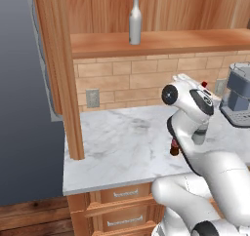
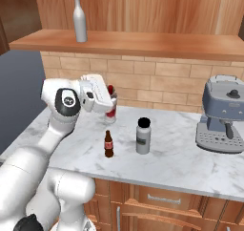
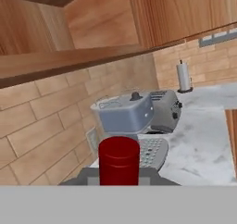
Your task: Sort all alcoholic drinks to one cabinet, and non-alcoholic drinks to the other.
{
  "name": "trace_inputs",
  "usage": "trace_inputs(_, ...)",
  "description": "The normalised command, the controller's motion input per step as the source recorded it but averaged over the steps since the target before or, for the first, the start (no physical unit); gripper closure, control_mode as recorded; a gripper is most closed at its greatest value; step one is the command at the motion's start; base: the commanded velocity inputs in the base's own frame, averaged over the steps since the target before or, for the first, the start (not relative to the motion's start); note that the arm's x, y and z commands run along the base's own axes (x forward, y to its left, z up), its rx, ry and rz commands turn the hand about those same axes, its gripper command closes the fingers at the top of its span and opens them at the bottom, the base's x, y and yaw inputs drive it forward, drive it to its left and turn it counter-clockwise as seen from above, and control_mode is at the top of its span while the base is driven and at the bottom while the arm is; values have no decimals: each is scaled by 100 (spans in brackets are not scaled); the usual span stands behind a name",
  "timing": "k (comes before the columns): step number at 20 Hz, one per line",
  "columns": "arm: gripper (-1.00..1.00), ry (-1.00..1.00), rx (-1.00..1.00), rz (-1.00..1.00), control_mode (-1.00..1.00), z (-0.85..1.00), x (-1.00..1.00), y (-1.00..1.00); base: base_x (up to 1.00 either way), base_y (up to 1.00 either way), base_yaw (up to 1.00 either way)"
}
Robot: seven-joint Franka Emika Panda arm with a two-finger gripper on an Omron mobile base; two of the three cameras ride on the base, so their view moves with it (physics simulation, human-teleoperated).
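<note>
My gripper (image 2: pixel 107 101) is shut on the white bottle with the red cap (image 2: pixel 110 89), holding it upright close to the brick wall, below the open cabinet's shelf (image 2: pixel 143 43). In the hand view the red cap (image 3: pixel 119 159) rises just in front of the camera. The silver-grey wine-shaped bottle (image 1: pixel 135 21) stands on that cabinet shelf (image 1: pixel 161 42), also seen as the silver bottle (image 2: pixel 79 20). The small dark cola bottle (image 2: pixel 108 144) stands on the marble counter (image 2: pixel 181 158), largely hidden behind the arm as the cola bottle (image 1: pixel 174 147).
A short grey black-capped bottle (image 2: pixel 143 136) stands right of the cola bottle. A blue-grey coffee machine (image 2: pixel 224 115) sits at the counter's right, with a toaster (image 3: pixel 165 108) and paper towel roll (image 3: pixel 183 77) beyond. The open cabinet door (image 1: pixel 58 64) hangs left.
</note>
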Motion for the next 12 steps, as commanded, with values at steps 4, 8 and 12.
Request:
trace_inputs(4, 100, -1, 0, 24, -100, 47, -35, 0, 0, 0, 0)
trace_inputs(8, 100, 0, 0, 23, -100, 59, -21, 0, 0, 0, 0)
trace_inputs(12, 100, -2, 0, 21, -100, 67, -9, 0, 0, 0, 0)
